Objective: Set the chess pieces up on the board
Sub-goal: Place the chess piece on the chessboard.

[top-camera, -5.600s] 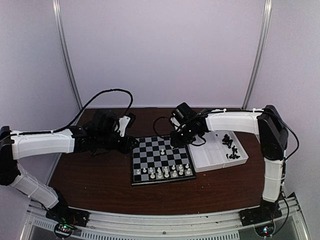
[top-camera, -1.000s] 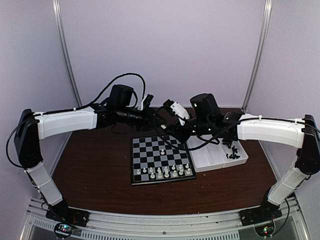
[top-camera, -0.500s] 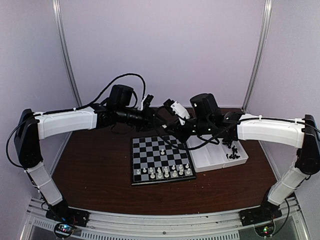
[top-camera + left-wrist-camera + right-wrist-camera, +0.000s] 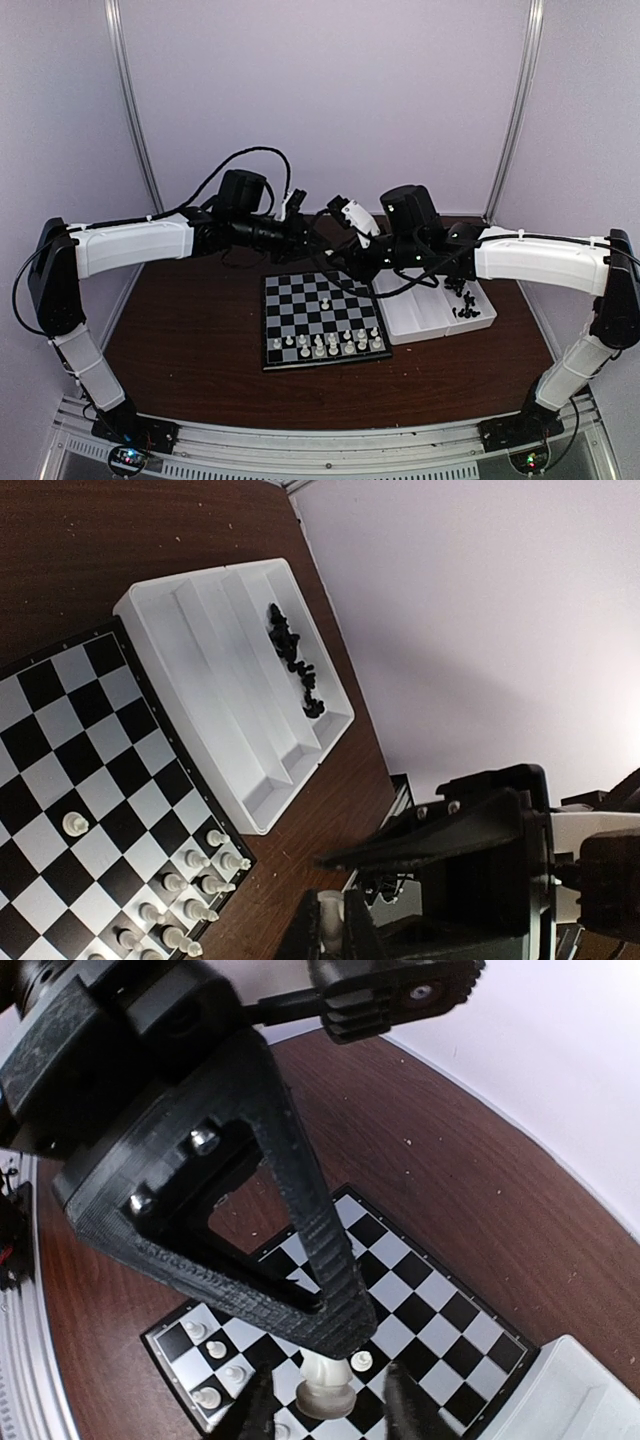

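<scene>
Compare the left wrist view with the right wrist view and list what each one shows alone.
Left wrist only: the black pieces heaped in the tray compartment farther from the board. Right wrist only: the left edge of the board. Both: the fingers of the right end effector, standing apart from the white piece; that piece, the board, and its lone advanced white pawn.

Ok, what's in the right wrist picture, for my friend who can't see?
A white chess piece is pinched by the left gripper, between the open fingers of the right gripper. Below is the board with white pieces.
</scene>
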### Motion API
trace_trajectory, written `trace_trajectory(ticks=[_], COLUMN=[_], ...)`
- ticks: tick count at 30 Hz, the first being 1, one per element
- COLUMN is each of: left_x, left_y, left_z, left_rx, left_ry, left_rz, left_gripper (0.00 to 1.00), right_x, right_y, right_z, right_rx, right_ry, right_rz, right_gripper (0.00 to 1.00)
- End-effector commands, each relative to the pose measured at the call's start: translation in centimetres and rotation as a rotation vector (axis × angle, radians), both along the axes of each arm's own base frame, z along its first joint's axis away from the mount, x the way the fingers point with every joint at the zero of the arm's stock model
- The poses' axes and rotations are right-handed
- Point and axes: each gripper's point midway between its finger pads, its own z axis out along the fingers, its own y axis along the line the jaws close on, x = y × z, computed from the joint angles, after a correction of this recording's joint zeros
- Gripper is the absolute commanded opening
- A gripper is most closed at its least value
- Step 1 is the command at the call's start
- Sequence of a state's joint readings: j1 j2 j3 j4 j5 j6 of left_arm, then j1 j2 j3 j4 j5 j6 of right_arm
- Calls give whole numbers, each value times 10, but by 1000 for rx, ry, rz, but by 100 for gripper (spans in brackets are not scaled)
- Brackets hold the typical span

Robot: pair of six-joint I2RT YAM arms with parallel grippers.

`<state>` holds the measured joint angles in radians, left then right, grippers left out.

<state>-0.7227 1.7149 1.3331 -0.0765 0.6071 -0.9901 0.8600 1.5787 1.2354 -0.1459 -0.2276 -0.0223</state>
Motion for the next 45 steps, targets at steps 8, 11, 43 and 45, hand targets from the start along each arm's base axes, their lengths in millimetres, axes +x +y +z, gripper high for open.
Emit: trace_trajectory(ticks=[8, 11, 43, 45], left_x=[-3, -7, -93, -93], left_y=[15, 24, 89, 89], left_z=[-5, -10, -122, -128], left_rx=[123, 178, 592, 583], left_ry=[-211, -267, -721, -738], left_rz=[-56, -79, -180, -167], left_gripper=[0, 0, 0, 0], right_x=[-3, -5, 23, 23], right_y=[-13, -22, -108, -109], right_z=[14, 14, -9, -10], right_rx=[39, 40, 119, 120], right_ry=[-56, -52, 43, 46], right_rz=[-44, -67, -421, -425], right_gripper=[75, 79, 100, 100])
